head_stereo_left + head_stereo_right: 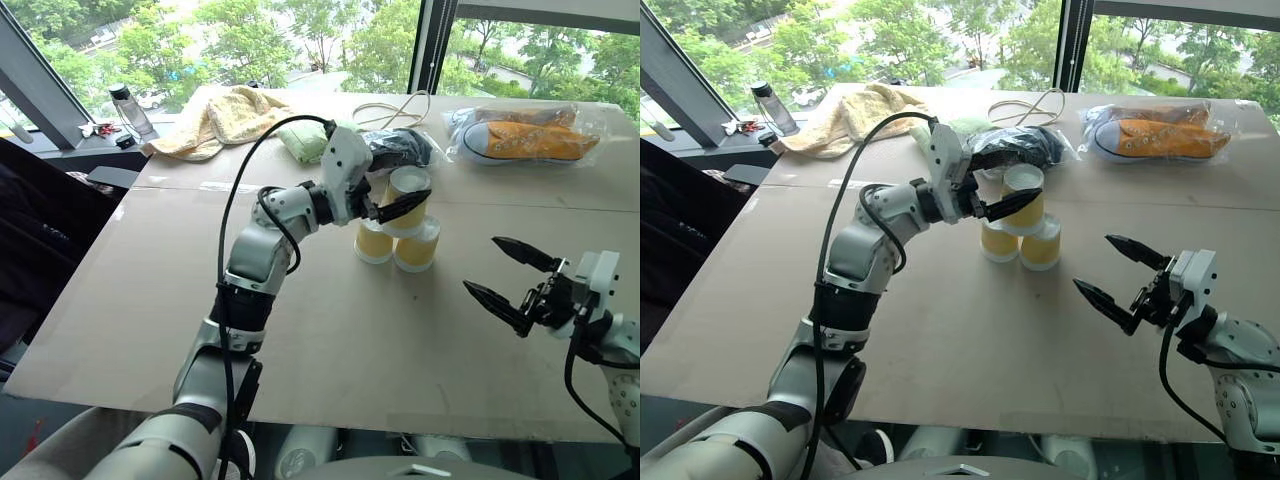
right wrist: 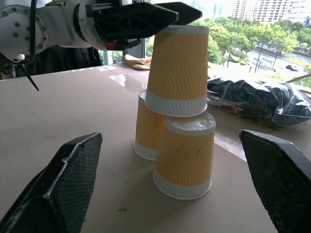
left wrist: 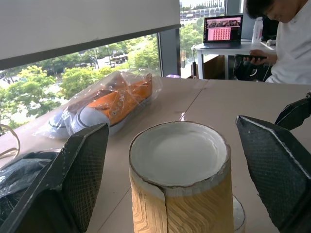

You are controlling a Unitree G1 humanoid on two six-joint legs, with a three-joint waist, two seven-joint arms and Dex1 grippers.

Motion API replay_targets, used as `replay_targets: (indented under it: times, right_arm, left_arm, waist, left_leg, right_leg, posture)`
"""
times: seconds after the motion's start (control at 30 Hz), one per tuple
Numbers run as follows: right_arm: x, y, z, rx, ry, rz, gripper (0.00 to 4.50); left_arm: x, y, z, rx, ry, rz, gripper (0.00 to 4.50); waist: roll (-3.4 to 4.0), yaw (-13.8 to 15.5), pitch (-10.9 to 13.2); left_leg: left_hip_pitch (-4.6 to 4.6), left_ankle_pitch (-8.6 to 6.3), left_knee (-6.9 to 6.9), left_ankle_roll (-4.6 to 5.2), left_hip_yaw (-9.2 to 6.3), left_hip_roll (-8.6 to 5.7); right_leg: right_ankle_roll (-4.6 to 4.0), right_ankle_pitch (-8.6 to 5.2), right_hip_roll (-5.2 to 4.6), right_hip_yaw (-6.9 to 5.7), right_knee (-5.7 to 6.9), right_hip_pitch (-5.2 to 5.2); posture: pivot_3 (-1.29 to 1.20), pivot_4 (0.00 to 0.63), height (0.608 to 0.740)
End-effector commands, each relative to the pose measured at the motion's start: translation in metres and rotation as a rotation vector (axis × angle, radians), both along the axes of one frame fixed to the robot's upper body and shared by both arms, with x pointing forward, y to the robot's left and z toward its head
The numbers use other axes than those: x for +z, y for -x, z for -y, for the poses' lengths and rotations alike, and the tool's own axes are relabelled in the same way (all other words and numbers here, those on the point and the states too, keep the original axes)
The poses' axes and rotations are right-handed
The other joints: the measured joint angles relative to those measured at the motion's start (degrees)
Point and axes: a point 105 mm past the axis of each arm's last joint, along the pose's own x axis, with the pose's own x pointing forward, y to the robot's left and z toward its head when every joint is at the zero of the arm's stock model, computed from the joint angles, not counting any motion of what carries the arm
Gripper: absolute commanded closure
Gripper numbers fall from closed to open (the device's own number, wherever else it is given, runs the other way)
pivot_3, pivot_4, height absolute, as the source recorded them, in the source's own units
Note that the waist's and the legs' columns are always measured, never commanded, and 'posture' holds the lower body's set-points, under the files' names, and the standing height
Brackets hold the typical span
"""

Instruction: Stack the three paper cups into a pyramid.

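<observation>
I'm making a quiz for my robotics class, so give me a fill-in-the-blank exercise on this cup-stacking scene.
1. The top paper cup rests on ____ bottom paper cups.
2. All the cups stand ____ down, bases up.
3. The left gripper has its fingers ____ on either side of the top cup.
4. The bagged sneakers are ____ in colour.

Missing words: two; upside; open; orange

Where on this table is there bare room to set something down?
Bare board lies between the cup pyramid and the right pincer, and across the near edge left of the left arm. The far side is crowded: towel, black bag, bagged sneakers.
</observation>
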Motion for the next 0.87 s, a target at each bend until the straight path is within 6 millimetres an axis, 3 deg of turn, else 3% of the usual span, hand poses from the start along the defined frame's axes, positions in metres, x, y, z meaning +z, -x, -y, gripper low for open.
replay_targets:
  times: [0.03, 0.1, 0.17, 0.2, 0.33, 0.47, 0.57, 0.7, 0.87]
  right_arm:
    - [0.003, 0.002, 0.009, -0.02, -0.021, 0.036, 0.0]
    - [-0.001, 0.003, 0.012, -0.028, -0.027, 0.029, 0.0]
    - [-0.014, 0.005, 0.016, -0.033, -0.01, 0.0, 0.0]
    - [-0.019, 0.004, 0.018, -0.039, -0.006, -0.013, 0.0]
    - [-0.031, 0.002, 0.021, -0.049, 0.011, -0.035, 0.0]
    - [-0.05, 0.003, 0.025, -0.069, 0.035, -0.081, 0.0]
    - [-0.068, 0.005, 0.03, -0.102, 0.044, -0.124, 0.0]
    - [-0.077, 0.005, 0.035, -0.12, 0.045, -0.136, 0.0]
    - [-0.08, 0.005, 0.034, -0.098, 0.075, -0.141, 0.0]
  left_arm:
    - [0.037, 0.018, -0.016, -0.019, 0.128, 0.081, 0.17]
    - [0.046, 0.022, -0.023, -0.004, 0.17, 0.103, 0.17]
    - [0.062, 0.04, -0.041, -0.036, 0.244, 0.133, 0.17]
    - [0.059, 0.048, -0.049, -0.037, 0.242, 0.108, 0.17]
    - [0.013, 0.055, -0.069, 0.071, 0.086, -0.044, 0.17]
    - [-0.062, 0.071, -0.093, 0.215, -0.127, -0.228, 0.17]
    - [-0.103, 0.084, -0.104, 0.288, -0.205, -0.252, 0.17]
    - [-0.134, 0.095, -0.113, 0.358, -0.189, -0.324, 0.17]
    - [-0.152, 0.096, -0.12, 0.439, -0.21, -0.333, 0.17]
  waist:
    - [0.0, -0.05, 0.0]
    - [0.0, -0.01, 0.0]
    - [0.0, -0.12, 0.0]
    - [0.01, -0.24, -0.01]
    - [0.14, -0.3, -0.08]
    - [0.16, 0.1, -0.1]
    - [0.16, 0.36, -0.13]
    - [0.17, 0.92, -0.13]
    - [0.22, 1.25, -0.16]
  left_leg:
    - [0.0, 0.0, 0.0, 0.0, 0.0, 0.0]
    - [0.0, 0.0, 0.0, 0.0, 0.0, 0.01]
    - [0.01, 0.0, 0.02, -0.01, 0.0, 0.01]
    - [0.01, 0.0, 0.02, -0.01, 0.0, 0.01]
    - [0.08, 0.01, 0.01, -0.01, 0.02, 0.03]
    - [0.15, -0.07, -0.03, 0.11, 0.05, 0.03]
    - [0.16, -0.13, -0.03, 0.19, 0.03, 0.02]
    - [0.14, -0.19, -0.06, 0.19, 0.03, 0.02]
    - [0.15, -0.28, -0.06, 0.05, 0.03, 0.04]
  right_leg:
    - [0.0, 0.0, 0.0, 0.0, 0.0, 0.0]
    - [0.0, 0.0, 0.0, 0.0, 0.0, 0.0]
    - [0.0, 0.0, 0.0, 0.0, 0.01, 0.0]
    - [0.0, 0.0, 0.0, 0.02, 0.01, 0.0]
    - [-0.01, 0.0, 0.03, 0.07, 0.04, 0.0]
    - [-0.03, -0.01, 0.02, 0.11, 0.09, 0.02]
    - [-0.05, -0.02, -0.02, 0.1, 0.06, 0.04]
    - [-0.05, -0.03, -0.07, 0.09, -0.07, 0.04]
    - [-0.06, -0.03, -0.06, 0.06, -0.07, 0.04]
  posture:
    - [0.0, 0.15, 0.74]
    - [0.0, 0.15, 0.74]
    - [0.0, 0.15, 0.74]
    - [0.0, 0.15, 0.74]
    - [0.0, 0.15, 0.74]
    - [0.0, 0.15, 0.74]
    - [0.0, 0.15, 0.74]
    - [0.0, 0.15, 0.74]
    - [0.0, 0.15, 0.74]
